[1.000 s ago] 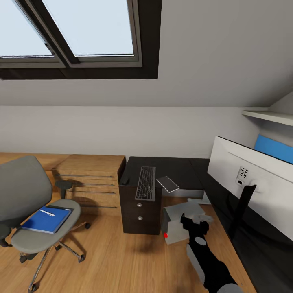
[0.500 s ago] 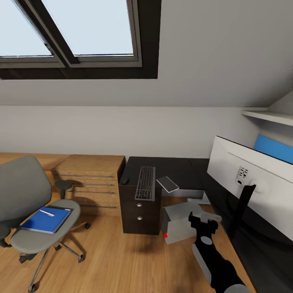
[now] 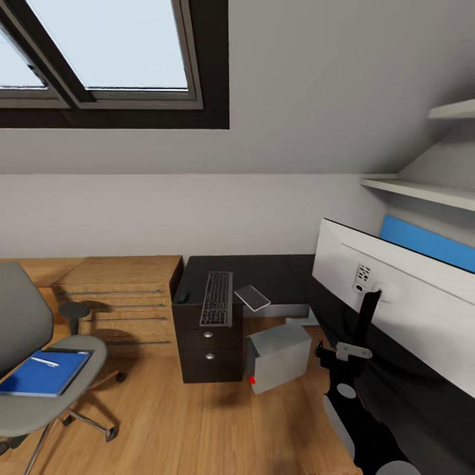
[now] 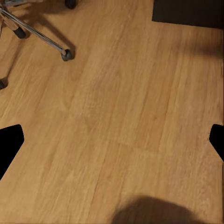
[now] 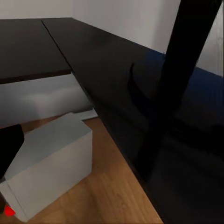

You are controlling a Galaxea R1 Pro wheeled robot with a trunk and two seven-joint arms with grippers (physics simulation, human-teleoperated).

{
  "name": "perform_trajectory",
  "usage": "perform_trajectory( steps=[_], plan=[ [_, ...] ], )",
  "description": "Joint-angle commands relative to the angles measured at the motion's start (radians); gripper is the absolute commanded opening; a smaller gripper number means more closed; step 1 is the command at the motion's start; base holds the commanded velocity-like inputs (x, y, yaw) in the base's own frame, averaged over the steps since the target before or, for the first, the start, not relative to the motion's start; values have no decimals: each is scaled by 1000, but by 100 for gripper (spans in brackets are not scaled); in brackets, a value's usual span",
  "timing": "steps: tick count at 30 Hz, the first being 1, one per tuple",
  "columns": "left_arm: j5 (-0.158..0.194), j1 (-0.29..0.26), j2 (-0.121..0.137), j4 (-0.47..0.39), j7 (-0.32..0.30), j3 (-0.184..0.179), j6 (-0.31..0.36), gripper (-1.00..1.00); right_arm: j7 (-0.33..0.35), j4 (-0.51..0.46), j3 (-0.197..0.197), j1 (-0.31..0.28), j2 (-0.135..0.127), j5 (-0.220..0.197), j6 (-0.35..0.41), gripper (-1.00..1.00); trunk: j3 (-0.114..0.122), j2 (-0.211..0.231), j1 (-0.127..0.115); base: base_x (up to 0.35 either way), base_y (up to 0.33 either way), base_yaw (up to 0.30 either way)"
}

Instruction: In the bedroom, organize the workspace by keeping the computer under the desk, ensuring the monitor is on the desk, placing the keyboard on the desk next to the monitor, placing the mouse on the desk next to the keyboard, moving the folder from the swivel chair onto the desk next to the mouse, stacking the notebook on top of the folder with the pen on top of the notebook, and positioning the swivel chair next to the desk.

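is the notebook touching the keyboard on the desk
Apart. The head view shows a strip of black desk top between the keyboard and the notebook, which lies angled beside it.

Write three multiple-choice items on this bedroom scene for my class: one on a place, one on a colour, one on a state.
1. Where does the pen lie?
A. on the folder on the swivel chair
B. on the desk
C. on the floor

2. What colour is the folder?
A. red
B. blue
C. green

3. How does the right gripper stand?
A. shut on the keyboard
B. shut on the notebook
C. holding nothing, in the air beside the monitor's stand

Answers: 1 A, the whitish stick rests on the folder on the swivel chair seat. 2 B, its cover is bright blue. 3 C, it touches nothing near the monitor; the keyboard and notebook lie on the desk.
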Motion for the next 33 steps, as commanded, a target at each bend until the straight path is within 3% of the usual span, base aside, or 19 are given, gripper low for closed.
perform_trajectory(
  steps=[1, 15, 19, 25, 30, 33],
  plan=[
    [6, -1, 0, 0, 6, -9, -3, 100, -7, 1, 7, -1, -3, -11, -7, 100, -1, -1, 0, 0, 0, -253],
    [6, -1, 0, 0, 6, -9, -3, 100, -6, 18, 4, -1, -32, -11, -19, 100, 3, -1, 0, 0, 0, -246],
    [5, -1, -1, 0, 5, -9, -3, 100, -5, 53, 2, -2, -37, -13, -79, 100, 3, -1, 0, 0, 0, -90],
    [5, -1, -1, 0, 5, -9, -3, 100, -3, 112, -2, -12, -39, -14, -99, 100, 3, -1, 0, 0, 0, -14],
    [5, -1, -2, 0, 5, -10, -3, 100, -1, 282, -4, -156, -41, -17, -110, 100, 3, -1, 0, 0, 0, -2],
    [5, -1, -1, 0, 5, -9, -3, 100, 13, 433, -4, -266, -42, -19, -161, 100, 3, -1, 0, 0, 0, 0]
  ],
)
